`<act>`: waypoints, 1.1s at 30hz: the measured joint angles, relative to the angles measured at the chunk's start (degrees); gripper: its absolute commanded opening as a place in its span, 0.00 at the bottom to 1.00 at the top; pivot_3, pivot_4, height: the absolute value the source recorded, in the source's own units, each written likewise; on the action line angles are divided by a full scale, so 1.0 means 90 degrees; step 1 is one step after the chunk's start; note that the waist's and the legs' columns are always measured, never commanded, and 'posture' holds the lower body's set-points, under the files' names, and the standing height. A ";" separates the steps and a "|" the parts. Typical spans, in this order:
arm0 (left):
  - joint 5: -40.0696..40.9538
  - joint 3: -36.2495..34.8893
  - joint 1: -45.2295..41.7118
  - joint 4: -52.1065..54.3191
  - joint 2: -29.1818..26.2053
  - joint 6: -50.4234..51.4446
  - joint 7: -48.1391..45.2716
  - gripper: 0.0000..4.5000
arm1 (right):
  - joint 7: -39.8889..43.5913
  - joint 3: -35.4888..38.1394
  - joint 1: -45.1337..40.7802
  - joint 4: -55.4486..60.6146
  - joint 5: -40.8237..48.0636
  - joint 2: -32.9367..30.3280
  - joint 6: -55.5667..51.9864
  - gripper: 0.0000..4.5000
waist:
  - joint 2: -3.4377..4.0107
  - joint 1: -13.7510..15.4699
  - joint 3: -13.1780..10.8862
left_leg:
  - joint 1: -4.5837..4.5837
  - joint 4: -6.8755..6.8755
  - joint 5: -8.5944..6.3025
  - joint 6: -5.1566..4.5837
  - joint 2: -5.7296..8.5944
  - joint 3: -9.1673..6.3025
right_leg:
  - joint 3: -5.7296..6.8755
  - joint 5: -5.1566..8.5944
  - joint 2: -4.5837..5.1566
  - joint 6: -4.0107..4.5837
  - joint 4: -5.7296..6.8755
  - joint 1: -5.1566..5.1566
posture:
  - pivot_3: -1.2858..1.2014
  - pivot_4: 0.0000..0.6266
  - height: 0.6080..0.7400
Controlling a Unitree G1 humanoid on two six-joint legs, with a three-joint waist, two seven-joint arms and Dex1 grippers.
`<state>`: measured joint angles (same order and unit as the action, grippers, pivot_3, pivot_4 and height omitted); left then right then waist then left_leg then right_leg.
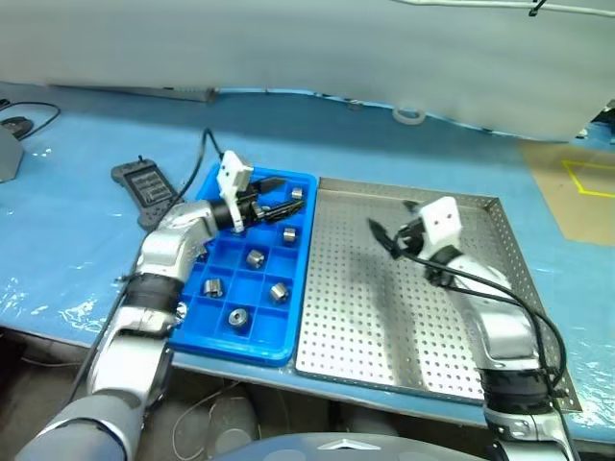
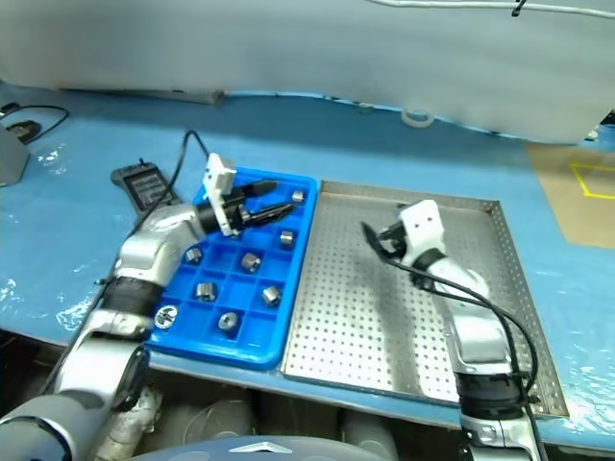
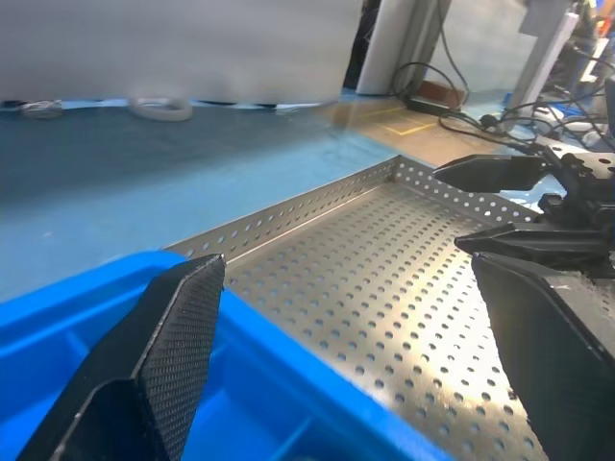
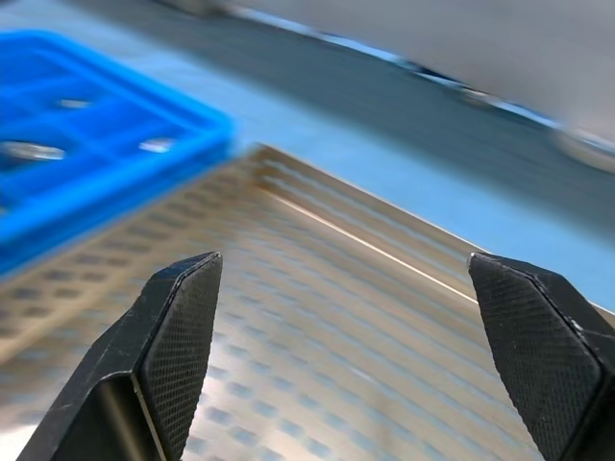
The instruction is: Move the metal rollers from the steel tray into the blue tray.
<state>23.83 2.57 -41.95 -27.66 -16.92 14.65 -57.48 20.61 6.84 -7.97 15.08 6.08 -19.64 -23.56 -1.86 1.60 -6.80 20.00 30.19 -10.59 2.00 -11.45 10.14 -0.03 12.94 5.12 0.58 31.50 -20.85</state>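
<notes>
Blue film covers the workbench (image 1: 404, 154) you are looking down on, and a pale sheet hangs along its far edge. Your largest item is the steel tray (image 1: 365, 317), lying at the near edge of the bench with its perforated floor bare of parts. Touching its left rim sits the blue tray (image 1: 288, 348), narrower and split into small square compartments.

Your left gripper (image 1: 279, 194) hovers over the blue tray's far end, near the far right corner, pointing level toward the steel tray. Its fingers (image 3: 183, 327) stand spread wide with nothing between them. Your right gripper (image 1: 389, 229) hangs over the far half of the steel tray, roughly midway between its side rims, fingers (image 4: 183, 327) parted just as wide and gripping nothing. In the left wrist view you can see the right gripper's black tips over the perforated floor.

Left of the blue tray, a black handheld remote (image 1: 144, 184) lies flat on the bench. A roll of clear tape (image 1: 409, 115) rests near the far edge.

You find the metal rollers (image 1: 256, 257) inside the blue tray, one to a compartment: several in the near and middle rows, one (image 1: 297, 193) at the far right corner beside the left fingertips.
</notes>
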 measured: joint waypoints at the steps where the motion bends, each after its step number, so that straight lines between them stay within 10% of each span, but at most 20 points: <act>1: -0.0063 0.0015 -0.0109 -0.0248 0.0118 -0.0140 -0.0072 0.96 | -0.0178 0.0146 0.0089 0.0051 -0.0008 0.0023 -0.0053 0.96 | 0.0000 -0.0057 0.0000 | 0.0001 0.0003 -0.0004 -0.0007 0.0004 0.0002 | -0.0004 -0.0002 0.0001 -0.0003 0.0000 -0.0001 | 0.39 0.24 1.00; 33: -0.0182 -0.0002 0.1016 0.2049 0.0494 0.0728 0.0926 0.96 | -0.0397 0.0232 -0.0428 -0.0385 0.0283 -0.0120 -0.0197 0.96 | 0.0044 -0.0047 -0.0025 | 0.0009 0.0003 -0.0024 -0.0040 -0.0004 0.0014 | -0.0001 0.0001 0.0015 0.0006 -0.0028 0.0004 | 0.47 0.24 1.00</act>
<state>22.19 2.55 -32.81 -9.22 -12.47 21.20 -49.15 17.04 8.93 -11.82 11.62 8.63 -20.72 -25.33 -1.46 1.17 -7.03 20.08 30.21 -10.81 1.64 -11.49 10.27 -0.04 12.95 5.26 0.64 31.25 -20.82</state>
